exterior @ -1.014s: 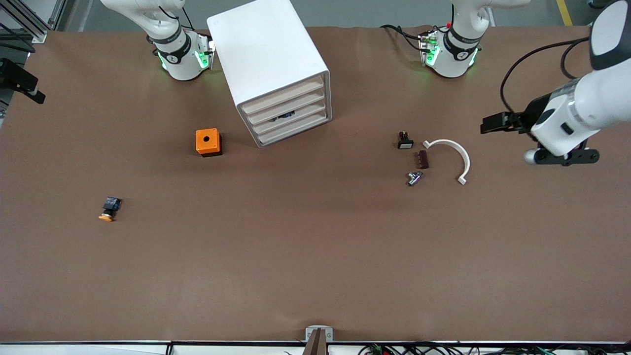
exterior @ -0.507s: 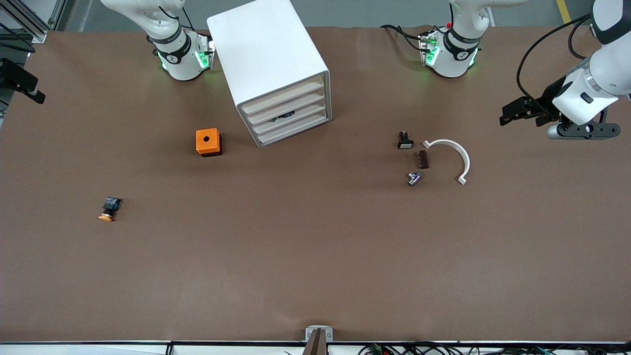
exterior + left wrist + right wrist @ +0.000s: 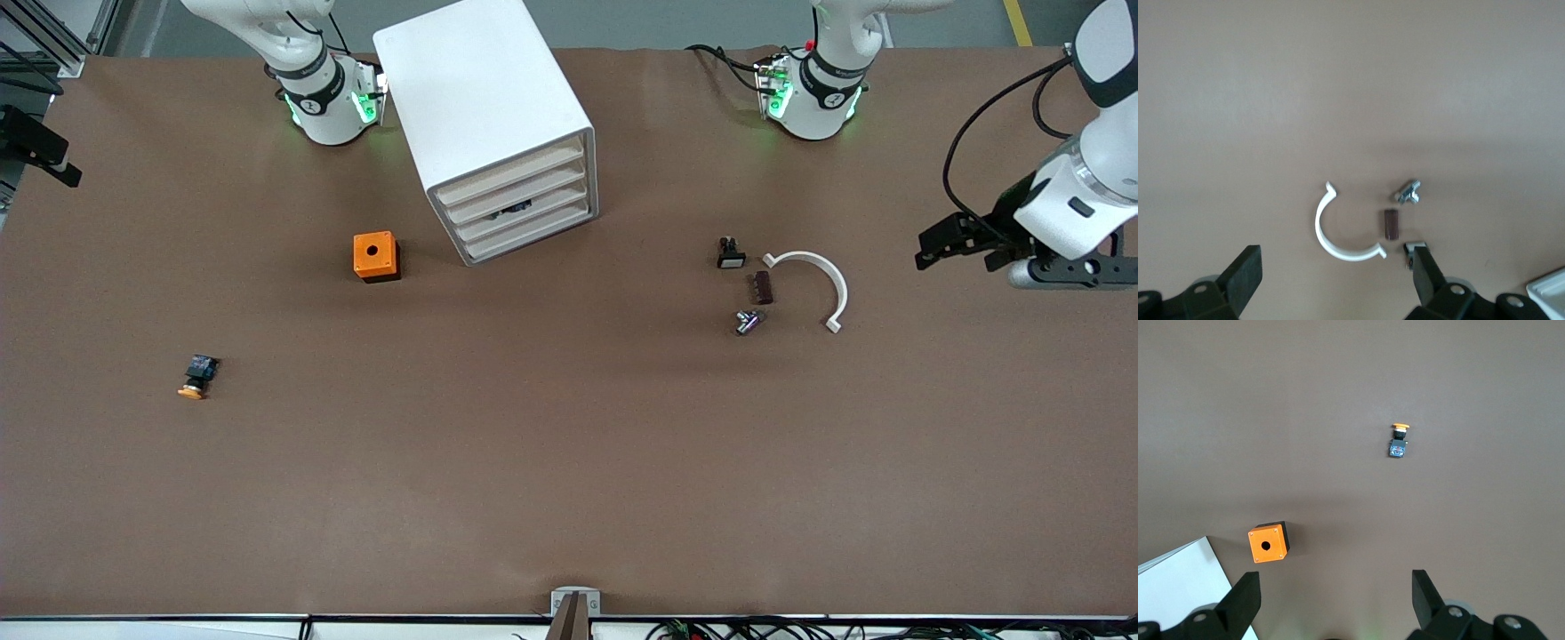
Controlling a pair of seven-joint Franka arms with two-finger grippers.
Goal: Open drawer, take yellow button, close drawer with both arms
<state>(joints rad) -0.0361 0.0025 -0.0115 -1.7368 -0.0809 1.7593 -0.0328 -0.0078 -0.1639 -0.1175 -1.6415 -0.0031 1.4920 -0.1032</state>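
Observation:
The white drawer cabinet [image 3: 484, 107] stands near the robots' bases, its drawers [image 3: 520, 206] all shut; something dark shows at the third drawer's front. The button [image 3: 196, 378], orange cap on a black body, lies on the bare table toward the right arm's end, also seen in the right wrist view [image 3: 1398, 443]. My left gripper [image 3: 1338, 263] hangs open and empty over the left arm's end of the table [image 3: 1067, 271]. My right gripper [image 3: 1335, 587] is open and empty high above the table, with only a black part of its hand [image 3: 36, 147] showing at the front view's edge.
An orange cube with a hole [image 3: 376, 256] sits beside the cabinet toward the right arm's end. Toward the left arm's end lie a white arc [image 3: 840, 289], a brown part [image 3: 762, 287], a metal piece [image 3: 747, 321] and a black part with a white face [image 3: 730, 254].
The left arm's hand has swung outward toward its end of the table, away from the small parts. The right arm and all objects have stayed put.

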